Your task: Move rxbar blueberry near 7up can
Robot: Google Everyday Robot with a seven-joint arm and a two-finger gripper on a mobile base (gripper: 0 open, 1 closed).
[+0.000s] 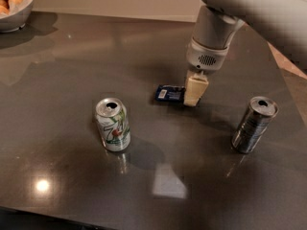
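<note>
Camera view, pincer [195, 91] clamped on one end of rxbar blueberry [168, 93], 7up can [112, 124] upright nearby on dark table [72, 71]

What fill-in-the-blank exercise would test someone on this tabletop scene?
The rxbar blueberry is held ___ just above the table, with the gripper at its end away from the 7up can.
The 7up can and the dark grey can both stand ___.
The table holds ___ cans.
Missing: flat; upright; two.
</note>
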